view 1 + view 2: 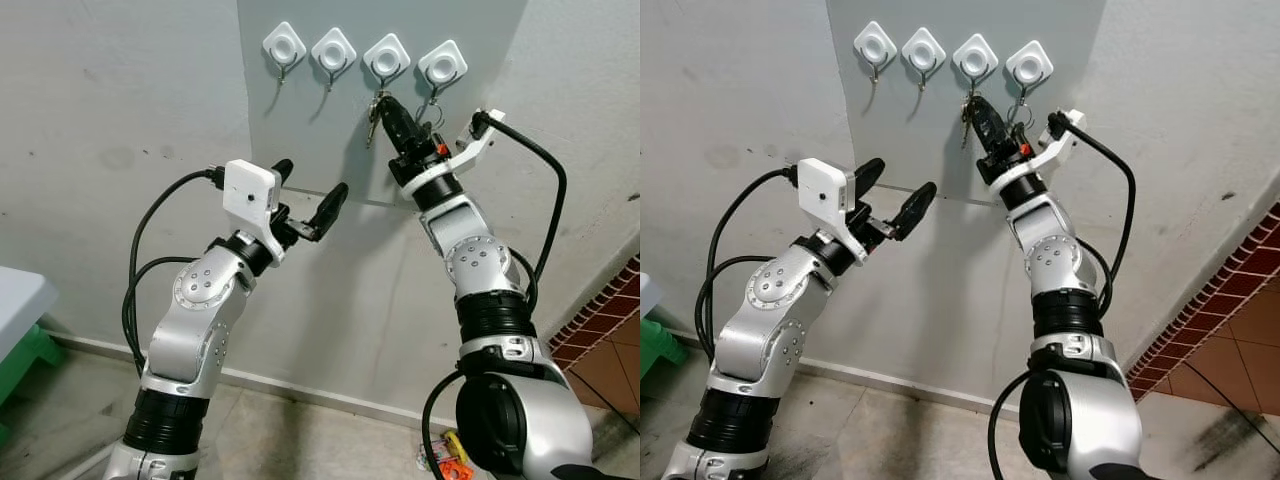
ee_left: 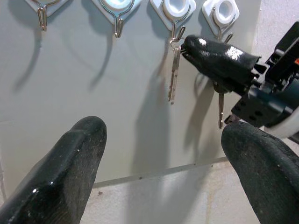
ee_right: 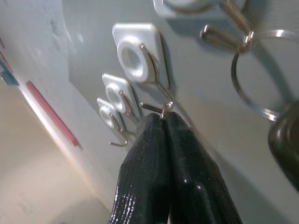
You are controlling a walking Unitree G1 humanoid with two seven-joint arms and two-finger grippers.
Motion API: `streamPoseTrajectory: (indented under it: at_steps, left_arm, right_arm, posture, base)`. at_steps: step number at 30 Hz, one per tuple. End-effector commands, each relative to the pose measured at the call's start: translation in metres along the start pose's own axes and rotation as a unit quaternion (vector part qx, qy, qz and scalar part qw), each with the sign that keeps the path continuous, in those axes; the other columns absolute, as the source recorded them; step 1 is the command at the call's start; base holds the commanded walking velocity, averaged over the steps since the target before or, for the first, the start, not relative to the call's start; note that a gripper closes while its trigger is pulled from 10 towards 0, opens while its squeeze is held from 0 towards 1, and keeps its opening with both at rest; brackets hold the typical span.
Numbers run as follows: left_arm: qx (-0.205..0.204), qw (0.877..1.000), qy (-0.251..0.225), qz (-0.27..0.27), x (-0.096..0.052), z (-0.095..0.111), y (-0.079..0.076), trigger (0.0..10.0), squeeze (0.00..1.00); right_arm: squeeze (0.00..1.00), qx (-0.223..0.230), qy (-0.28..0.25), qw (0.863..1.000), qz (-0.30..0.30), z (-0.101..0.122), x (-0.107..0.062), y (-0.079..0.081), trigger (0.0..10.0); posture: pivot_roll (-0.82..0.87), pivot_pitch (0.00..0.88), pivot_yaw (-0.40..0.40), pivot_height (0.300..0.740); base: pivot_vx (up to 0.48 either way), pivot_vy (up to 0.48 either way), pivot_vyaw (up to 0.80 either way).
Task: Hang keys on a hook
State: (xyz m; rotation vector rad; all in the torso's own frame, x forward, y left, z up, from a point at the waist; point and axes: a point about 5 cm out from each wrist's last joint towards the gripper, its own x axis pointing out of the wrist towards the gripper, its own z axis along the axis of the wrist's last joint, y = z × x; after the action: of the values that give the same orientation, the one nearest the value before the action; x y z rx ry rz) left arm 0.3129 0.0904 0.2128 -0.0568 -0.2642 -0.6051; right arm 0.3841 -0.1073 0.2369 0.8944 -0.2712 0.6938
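The right gripper [image 1: 385, 103], fingers pinched on the ring of the silver metal keys [image 1: 373, 118], holds it at the third white square wall hook [image 1: 386, 57], at its six o'clock. Hanging looks nearly done; next, release. The left gripper [image 1: 311, 195] hovers spread, empty.

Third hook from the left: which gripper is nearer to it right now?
Right. The right gripper is raised to the third hook, fingers shut on the key ring right at it. The left gripper hovers open, lower and off to the left.

Right pincer [image 1: 385, 106] raised high, fingers pressed together, left pincer [image 1: 312, 195] raised lower, fingers spread
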Motion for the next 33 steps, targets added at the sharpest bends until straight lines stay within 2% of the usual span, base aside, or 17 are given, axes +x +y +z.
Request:
streamPoseTrajectory:
  at_steps: [1, 2, 4, 7, 9, 15, 17, 19, 20, 21, 23, 26, 27, 28, 31, 32, 33]
  left_arm:
    - [0.001, 1.0, -0.01, 0.002, 0.0, 0.007, 0.0, 10.0, 0.0]
    - [-0.001, 1.0, -0.011, 0.004, 0.0, 0.006, 0.001, 10.0, 0.0]
    - [-0.002, 1.0, -0.01, 0.005, 0.0, 0.006, 0.001, 10.0, 0.0]
    - [-0.002, 1.0, -0.009, 0.01, 0.0, 0.005, 0.002, 10.0, 0.0]
    - [-0.001, 1.0, -0.007, 0.013, 0.0, 0.004, 0.002, 10.0, 0.0]
    - [-0.006, 0.999, 0.002, 0.043, -0.001, -0.005, 0.007, 10.0, 0.0]
    - [-0.005, 0.997, 0.024, 0.072, -0.005, -0.021, 0.013, 10.0, 0.0]
    - [0.002, 0.995, 0.038, 0.089, -0.008, -0.03, 0.017, 10.0, 0.0]
    - [0.001, 0.992, 0.056, 0.111, -0.012, -0.042, 0.021, 10.0, 0.0]
    - [0.001, 0.992, 0.056, 0.111, -0.012, -0.042, 0.021, 10.0, 0.0]
    - [-0.018, 0.989, 0.076, 0.128, -0.017, -0.054, 0.026, 10.0, 0.0]
    - [-0.031, 0.982, 0.106, 0.15, -0.028, -0.077, 0.031, 10.0, 0.0]
    - [-0.031, 0.982, 0.106, 0.15, -0.028, -0.077, 0.031, 10.0, 0.0]
    - [-0.038, 0.974, 0.139, 0.173, -0.041, -0.1, 0.035, 10.0, 0.0]
    - [-0.041, 0.964, 0.175, 0.197, -0.054, -0.123, 0.039, 10.0, 0.0]
    - [-0.039, 0.953, 0.208, 0.215, -0.068, -0.142, 0.04, 10.0, 0.0]
    - [-0.039, 0.953, 0.208, 0.215, -0.068, -0.142, 0.04, 10.0, 0.0]
  right_arm:
    - [0.34, -0.003, 0.005, 1.0, 0.005, 0.0, 0.0, 0.003, 10.0]
    - [1.0, -0.003, 0.008, 1.0, 0.005, -0.002, -0.002, 0.003, 10.0]
    - [1.0, -0.003, 0.009, 1.0, 0.005, -0.003, -0.004, 0.002, 10.0]
    - [1.0, -0.041, 0.017, 0.999, 0.005, -0.009, -0.01, 0.002, 10.0]
    - [1.0, -0.049, 0.022, 0.999, 0.005, -0.011, -0.012, 0.001, 10.0]
    - [1.0, -0.143, 0.046, 0.988, -0.036, -0.024, -0.029, -0.011, 10.0]
    - [1.0, -0.185, 0.055, 0.979, -0.069, -0.028, -0.043, -0.021, 10.0]
    - [1.0, -0.197, 0.058, 0.975, -0.085, -0.031, -0.05, -0.027, 10.0]
    - [1.0, -0.212, 0.06, 0.969, -0.11, -0.033, -0.06, -0.033, 10.0]
    - [1.0, -0.212, 0.06, 0.969, -0.11, -0.033, -0.06, -0.033, 10.0]
    - [1.0, -0.224, 0.058, 0.963, -0.14, -0.034, -0.071, -0.041, 10.0]
    - [1.0, -0.247, 0.058, 0.946, -0.203, -0.036, -0.094, -0.056, 10.0]
    - [1.0, -0.247, 0.058, 0.946, -0.203, -0.036, -0.094, -0.056, 10.0]
    - [1.0, -0.262, 0.082, 0.929, -0.247, -0.045, -0.119, -0.071, 10.0]
    - [1.0, -0.283, 0.121, 0.909, -0.28, -0.057, -0.145, -0.083, 10.0]
    - [1.0, -0.3, 0.156, 0.887, -0.314, -0.067, -0.171, -0.093, 10.0]
    - [1.0, -0.3, 0.156, 0.887, -0.314, -0.067, -0.171, -0.093, 10.0]
  posture:
    - [0.03, 0.0, -0.022, 0.74]
    - [0.03, 0.0, -0.023, 0.74]
    - [0.03, 0.0, -0.023, 0.74]
    - [0.02, 0.0, -0.022, 0.74]
    - [0.02, 0.0, -0.021, 0.74]
    - [0.02, 0.0, -0.017, 0.74]
    - [0.02, 0.0, -0.014, 0.74]
    - [0.01, 0.0, -0.01, 0.74]
    - [0.01, 0.0, -0.01, 0.74]
    - [0.01, 0.0, -0.01, 0.74]
    - [0.0, 0.0, -0.002, 0.74]
    - [-0.01, 0.0, 0.007, 0.74]
    - [-0.01, 0.0, 0.007, 0.74]
    - [-0.03, 0.0, 0.013, 0.74]
    - [-0.03, 0.0, 0.017, 0.74]
    - [-0.04, 0.0, 0.021, 0.74]
    - [-0.04, 0.0, 0.021, 0.74]
  base:
    - [0.0, 0.0, 0.0]
    - [0.0, 0.0, 0.0]
    - [0.0, 0.0, 0.0]
    - [0.0, 0.0, 0.0]
    - [0.0, 0.0, 0.0]
    - [0.0, 0.0, 0.0]
    - [0.0, 0.0, 0.0]
    - [0.0, 0.0, 0.0]
    - [0.0, 0.0, 0.0]
    - [0.0, 0.0, 0.0]
    - [0.0, 0.0, 0.0]
    - [0.0, 0.0, 0.0]
    - [0.0, 0.0, 0.0]
    - [0.0, 0.0, 0.0]
    - [0.0, 0.0, 0.0]
    - [0.0, 0.0, 0.0]
    - [0.0, 0.0, 0.0]
